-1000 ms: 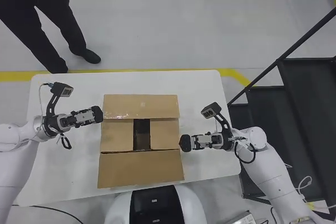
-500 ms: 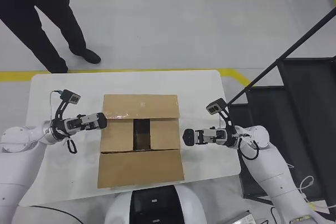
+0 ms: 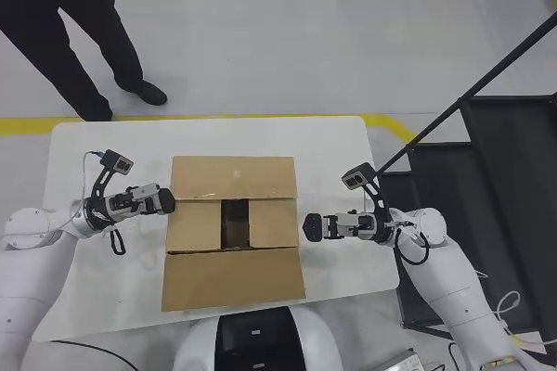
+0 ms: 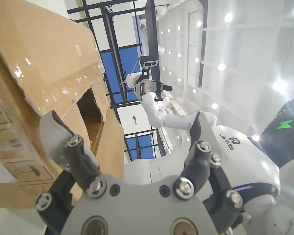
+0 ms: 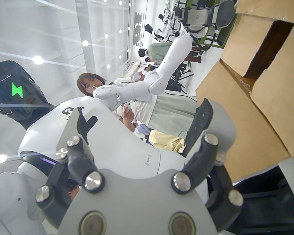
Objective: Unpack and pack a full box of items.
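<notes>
The cardboard box (image 3: 232, 278) sits in the middle of the table (image 3: 339, 153), its two long outer flaps laid out flat, one on the side of the box nearest the robot and one on the far side; the left inner flap (image 3: 193, 225) and the right inner flap (image 3: 273, 223) lie folded over the opening with a dark gap (image 3: 235, 221) between them, and what is inside the box is hidden; the left gripper (image 3: 163, 199) hangs at the box's left wall near its far corner, jaws spread wide with nothing between them, though whether they touch the cardboard I cannot tell; the right gripper (image 3: 308, 226) hangs just beside the box's right wall, jaws likewise wide apart and empty; I judge the unpacking to be at its opening step, barely begun; the next move calls for each arm to rise above the box, catch an inner flap by its free edge at the gap, and swing it outward without dragging the box.
</notes>
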{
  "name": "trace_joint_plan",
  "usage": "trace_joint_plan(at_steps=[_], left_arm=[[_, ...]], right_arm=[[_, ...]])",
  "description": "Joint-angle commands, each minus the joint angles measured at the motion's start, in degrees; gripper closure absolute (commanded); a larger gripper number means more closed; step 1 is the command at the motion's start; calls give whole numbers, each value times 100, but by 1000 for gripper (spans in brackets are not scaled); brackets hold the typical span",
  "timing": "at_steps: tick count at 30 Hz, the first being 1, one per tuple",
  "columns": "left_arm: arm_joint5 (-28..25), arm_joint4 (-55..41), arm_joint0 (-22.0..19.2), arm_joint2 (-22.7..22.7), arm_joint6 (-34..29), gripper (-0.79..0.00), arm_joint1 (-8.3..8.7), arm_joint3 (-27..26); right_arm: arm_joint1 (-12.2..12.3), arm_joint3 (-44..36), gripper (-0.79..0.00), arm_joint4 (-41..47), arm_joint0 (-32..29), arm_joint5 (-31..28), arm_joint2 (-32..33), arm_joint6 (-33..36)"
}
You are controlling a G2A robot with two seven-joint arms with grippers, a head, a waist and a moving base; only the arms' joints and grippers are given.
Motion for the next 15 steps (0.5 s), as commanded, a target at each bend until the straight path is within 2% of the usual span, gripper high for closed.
trace_joint_plan(at_steps=[1, 3, 6, 15], left_arm=[[50, -50, 129, -110, -50, -785, 34, -224], [157, -69, 245, -191, -157, -785, 66, -373], [223, 83, 335, -234, -222, -785, 94, -324], [258, -82, 243, -129, -257, -785, 34, 4]], right_arm=[[0, 0, -785, 0, 0, 0, 0, 0], [0, 0, -785, 0, 0, 0, 0, 0], [0, 0, -785, 0, 0, 0, 0, 0], [0, 0, -785, 0, 0, 0, 0, 0]])
